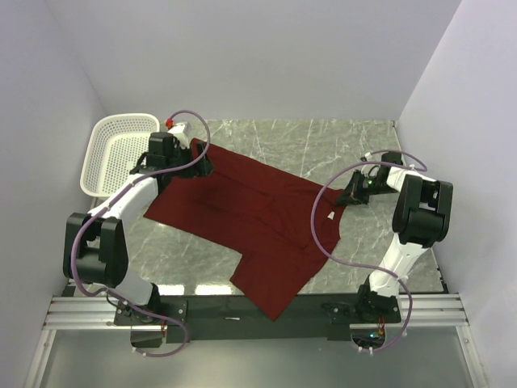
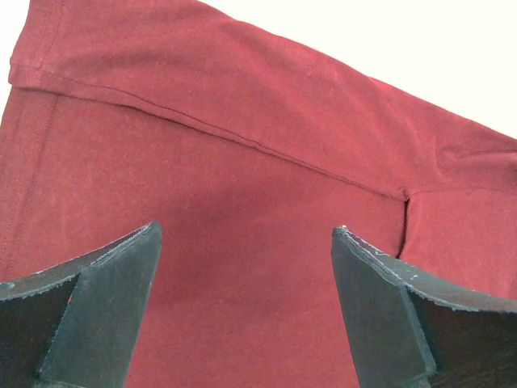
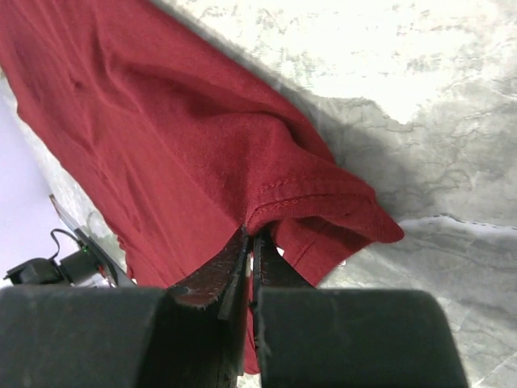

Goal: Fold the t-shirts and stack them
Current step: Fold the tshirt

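Your top view's bright and even. Past the black left claw [image 2: 245, 230] it's blown out white; beside the black right claw [image 3: 253, 238], the dark red cloth t-shirt [image 3: 186, 145] shadows the grey marble tabletop [image 3: 452, 97].

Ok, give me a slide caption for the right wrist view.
Right hand pinching a stitched edge of the maroon t-shirt on the marble table.

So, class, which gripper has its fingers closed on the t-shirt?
The right gripper: its fingers pinch the t-shirt; the left gripper has open fingers above it.
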Available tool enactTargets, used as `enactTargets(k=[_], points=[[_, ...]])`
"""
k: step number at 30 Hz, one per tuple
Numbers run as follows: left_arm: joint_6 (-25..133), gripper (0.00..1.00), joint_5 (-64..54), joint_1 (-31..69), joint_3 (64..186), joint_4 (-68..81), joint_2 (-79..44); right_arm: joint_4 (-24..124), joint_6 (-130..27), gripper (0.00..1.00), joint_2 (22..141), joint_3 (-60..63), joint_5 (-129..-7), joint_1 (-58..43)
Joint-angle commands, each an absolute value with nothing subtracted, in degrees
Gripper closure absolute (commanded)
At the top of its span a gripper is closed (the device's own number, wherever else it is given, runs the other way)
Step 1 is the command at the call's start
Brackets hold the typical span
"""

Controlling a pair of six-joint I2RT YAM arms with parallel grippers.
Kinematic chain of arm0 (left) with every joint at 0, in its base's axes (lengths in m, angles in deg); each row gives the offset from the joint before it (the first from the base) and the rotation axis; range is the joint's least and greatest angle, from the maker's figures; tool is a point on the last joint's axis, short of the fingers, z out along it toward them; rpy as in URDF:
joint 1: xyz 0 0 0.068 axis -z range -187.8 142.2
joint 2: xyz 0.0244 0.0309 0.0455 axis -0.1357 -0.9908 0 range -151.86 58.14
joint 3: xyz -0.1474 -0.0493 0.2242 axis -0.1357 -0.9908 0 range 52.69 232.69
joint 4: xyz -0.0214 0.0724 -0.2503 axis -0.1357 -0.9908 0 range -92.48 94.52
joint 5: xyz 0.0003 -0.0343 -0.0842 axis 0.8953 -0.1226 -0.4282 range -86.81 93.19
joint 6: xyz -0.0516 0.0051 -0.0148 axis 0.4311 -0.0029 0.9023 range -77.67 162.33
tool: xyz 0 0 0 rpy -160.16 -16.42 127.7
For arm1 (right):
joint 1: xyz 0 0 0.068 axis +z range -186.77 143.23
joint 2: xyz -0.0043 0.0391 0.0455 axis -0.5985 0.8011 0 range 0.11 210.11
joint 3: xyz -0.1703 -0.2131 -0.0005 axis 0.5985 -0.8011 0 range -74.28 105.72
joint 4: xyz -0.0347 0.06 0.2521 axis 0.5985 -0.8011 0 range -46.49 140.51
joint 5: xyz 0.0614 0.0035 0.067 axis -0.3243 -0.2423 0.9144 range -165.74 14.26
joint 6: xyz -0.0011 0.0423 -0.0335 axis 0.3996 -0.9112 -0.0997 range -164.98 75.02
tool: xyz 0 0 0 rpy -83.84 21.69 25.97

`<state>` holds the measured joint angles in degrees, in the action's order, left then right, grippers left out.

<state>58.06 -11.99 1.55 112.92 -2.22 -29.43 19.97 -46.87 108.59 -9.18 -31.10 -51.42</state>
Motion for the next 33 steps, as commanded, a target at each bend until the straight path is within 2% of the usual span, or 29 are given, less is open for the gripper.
enactTargets(k=[1,5,9,19,28,32,33], points=[[57.1,0.08,-13.1,1.6,112.7,-1.1,-27.6,18.9,-46.6,0.96,109.0,-9.4,-32.1,-51.9],[57.2,0.08,-13.3,1.6,112.6,-0.9,-27.9,17.6,-45.4,1.0,107.6,-9.7,-33.0,-51.9],[57.5,0.08,-13.8,1.6,112.8,-0.8,-28.4,17.2,-42.5,1.0,105.1,-10.9,-36.2,-51.7],[57.3,0.08,-13.5,1.6,112.7,-1.0,-28.5,17.3,-44.9,0.99,104.9,-10.2,-27.5,-50.4],[57.3,0.08,-13.6,1.6,112.6,-0.9,-28.5,13.4,-40.9,0.91,107.7,-11.9,-29.9,-50.4],[57.1,0.08,-13.3,1.6,112.7,-1.3,-28.4,10.9,-37.5,0.79,106.1,-12.2,-31.1,-52.1],[56.9,0.08,-13.2,1.6,112.8,-1.4,-28.3,10.1,-36.8,0.78,105.6,-11.7,-31.6,-52.6]])
